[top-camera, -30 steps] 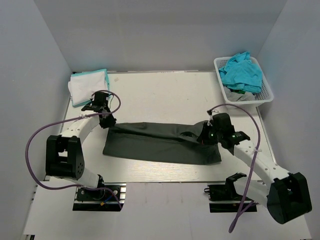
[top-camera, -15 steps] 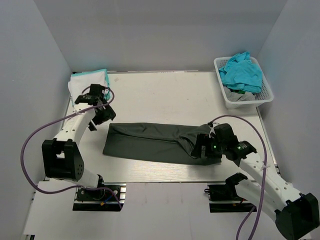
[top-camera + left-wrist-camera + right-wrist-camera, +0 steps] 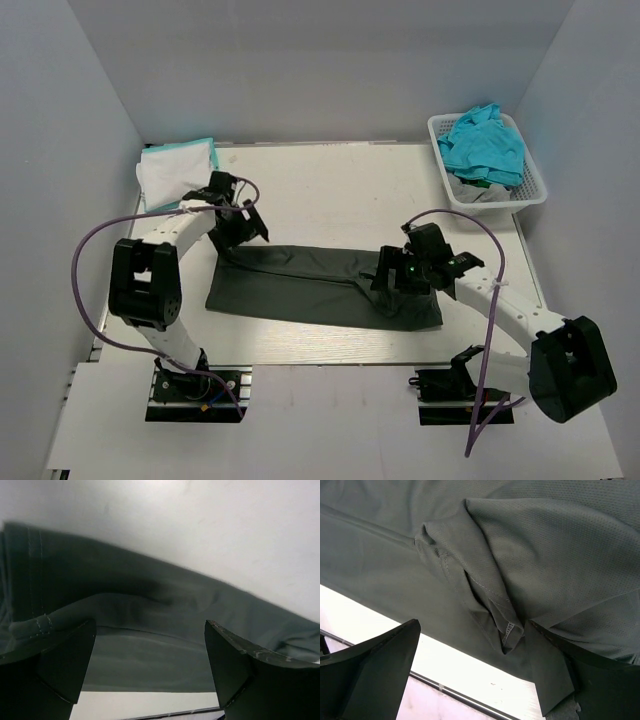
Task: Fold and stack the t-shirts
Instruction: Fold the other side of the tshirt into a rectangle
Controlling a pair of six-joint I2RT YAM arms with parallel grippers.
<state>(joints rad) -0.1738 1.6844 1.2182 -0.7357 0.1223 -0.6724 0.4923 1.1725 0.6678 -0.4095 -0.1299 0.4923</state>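
The dark charcoal t-shirt (image 3: 300, 285) lies folded into a long band across the table's front half. My left gripper (image 3: 240, 225) hovers open over its back left corner. In the left wrist view its fingers (image 3: 65, 665) stand wide apart above the cloth (image 3: 150, 610), holding nothing. My right gripper (image 3: 395, 275) is open over the shirt's right part, where a sleeve is bunched up. In the right wrist view the stitched sleeve hem (image 3: 507, 630) lies just beside the right finger (image 3: 555, 675), and nothing is clamped. A white and a turquoise t-shirt (image 3: 178, 170) lie folded at the back left.
A white lattice basket (image 3: 497, 207) stands at the back right, holding a crumpled turquoise t-shirt (image 3: 485, 145) over a light grey one (image 3: 478, 190). Bare table (image 3: 330, 190) stretches behind the dark shirt. The table's front edge (image 3: 445, 690) runs close under my right gripper.
Both grippers have opened and let go of the dark shirt. The left one moved right along its back edge. The right one dipped toward the front, then came back.
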